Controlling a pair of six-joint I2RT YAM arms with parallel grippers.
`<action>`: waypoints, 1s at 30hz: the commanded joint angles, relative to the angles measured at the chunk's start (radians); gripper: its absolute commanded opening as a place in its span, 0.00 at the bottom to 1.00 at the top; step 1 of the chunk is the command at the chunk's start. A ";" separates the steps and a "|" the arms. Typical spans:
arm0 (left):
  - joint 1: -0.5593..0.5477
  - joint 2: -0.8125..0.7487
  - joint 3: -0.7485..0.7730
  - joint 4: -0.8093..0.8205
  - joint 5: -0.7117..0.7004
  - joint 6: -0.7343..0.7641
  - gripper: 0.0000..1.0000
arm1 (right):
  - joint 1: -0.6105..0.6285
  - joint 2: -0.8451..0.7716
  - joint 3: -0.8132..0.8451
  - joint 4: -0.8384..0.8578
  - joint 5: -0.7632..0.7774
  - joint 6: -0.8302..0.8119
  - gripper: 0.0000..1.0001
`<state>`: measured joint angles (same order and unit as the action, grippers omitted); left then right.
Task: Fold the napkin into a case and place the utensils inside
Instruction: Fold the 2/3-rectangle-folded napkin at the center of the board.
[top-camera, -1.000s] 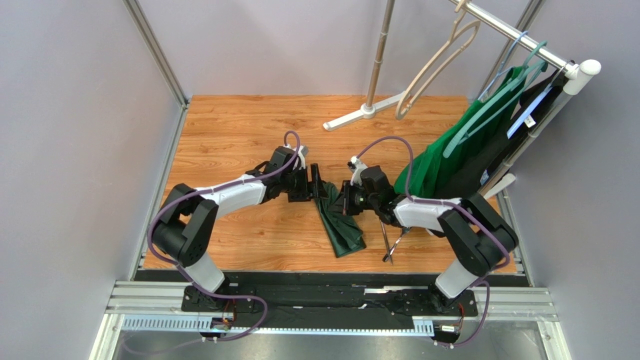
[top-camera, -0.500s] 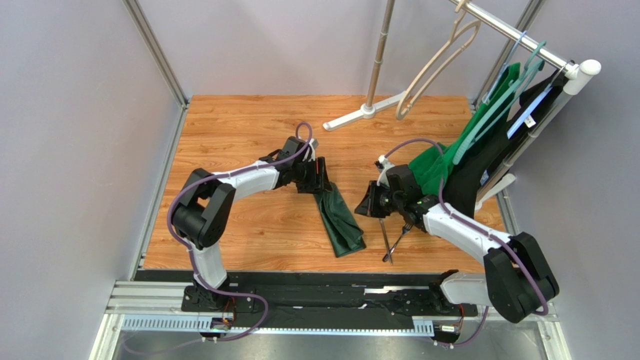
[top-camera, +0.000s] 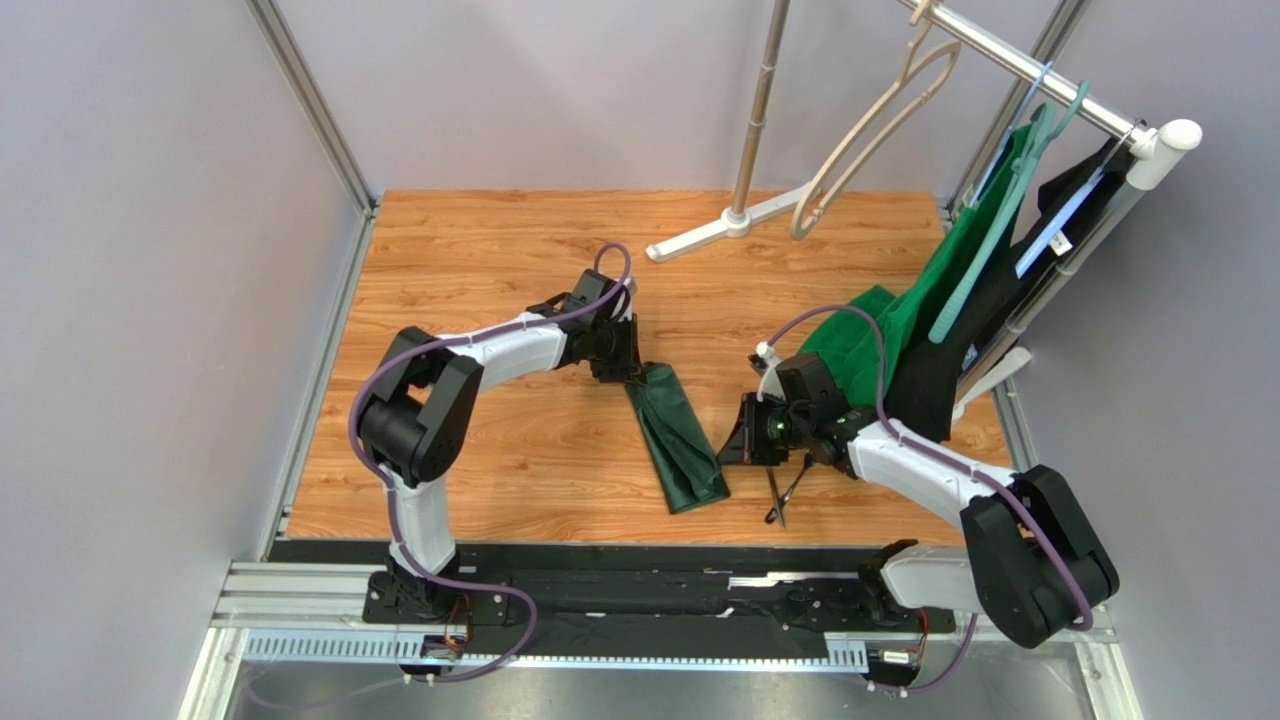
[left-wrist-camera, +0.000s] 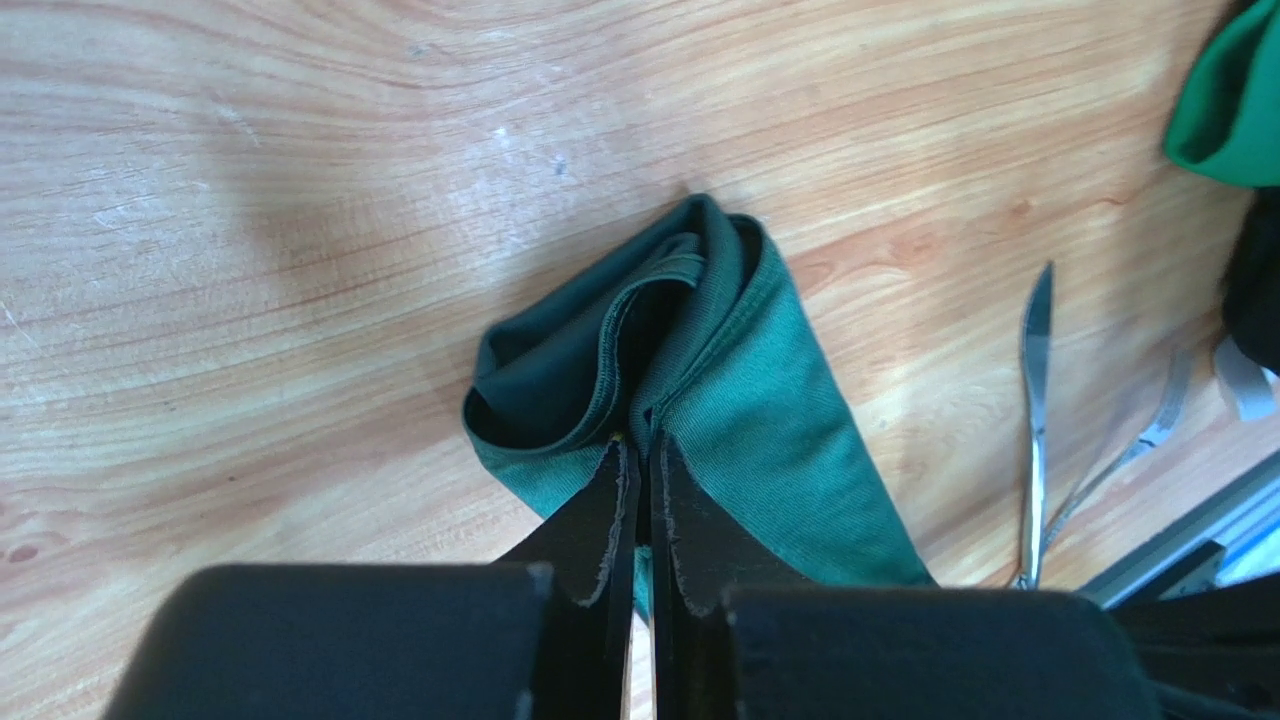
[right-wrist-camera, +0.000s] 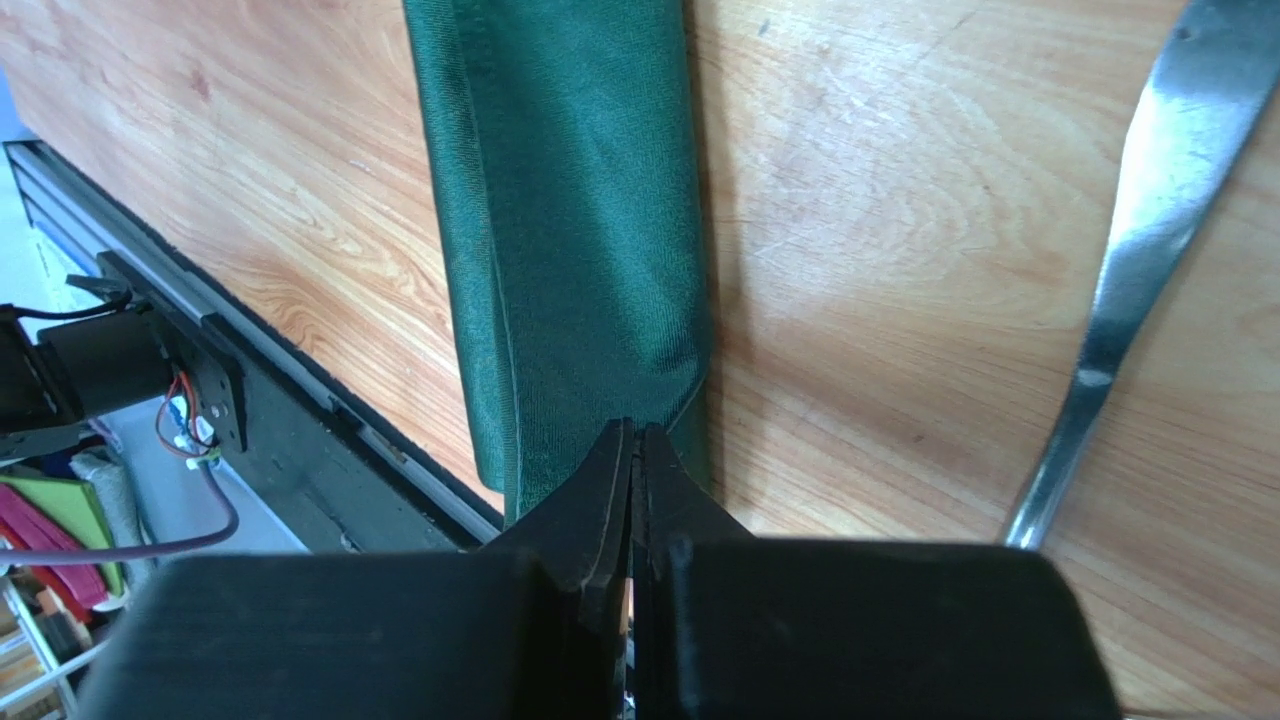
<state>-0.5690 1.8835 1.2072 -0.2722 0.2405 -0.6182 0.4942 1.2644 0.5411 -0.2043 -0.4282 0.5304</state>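
Lying as a narrow folded strip in the middle of the wooden table (top-camera: 496, 255), the dark green napkin (top-camera: 679, 443) runs slantwise from its far end toward the black rail (top-camera: 661, 558) at the near edge. At the far end its layers stand open in a loose, rounded loop; the rest of the strip lies flat.

The left gripper (left-wrist-camera: 637, 450) is down on that far end. Its fingers are drawn together to a thin slit, and a raised fold of the cloth runs straight in between the tips, so it is pinching the napkin there.

The right gripper (right-wrist-camera: 633, 438) sits low just to the right of the strip, toward its near end, with its fingers pressed fully together and nothing seen between them. From its wrist camera the tips line up with the strip's near corner; whether they touch it cannot be told.

The utensils (top-camera: 778, 488), two slim silver pieces crossed over one another, lie on bare wood just right of the napkin and apart from it, below the right gripper.

A brighter green garment (top-camera: 872, 338) on a teal hanger (top-camera: 977, 255) hangs down to the table at the right.
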 joint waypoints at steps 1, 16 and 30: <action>0.012 0.022 0.012 0.019 0.006 0.032 0.02 | 0.003 0.006 0.002 0.088 -0.064 0.020 0.00; 0.067 0.032 -0.052 0.122 0.075 0.009 0.00 | 0.170 0.115 -0.018 0.284 -0.049 0.175 0.00; 0.070 -0.081 -0.083 0.116 0.076 0.023 0.55 | 0.182 0.130 -0.027 0.290 0.006 0.140 0.00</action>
<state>-0.5026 1.9049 1.1408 -0.1474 0.3267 -0.6106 0.6720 1.4746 0.4923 0.1139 -0.4667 0.7002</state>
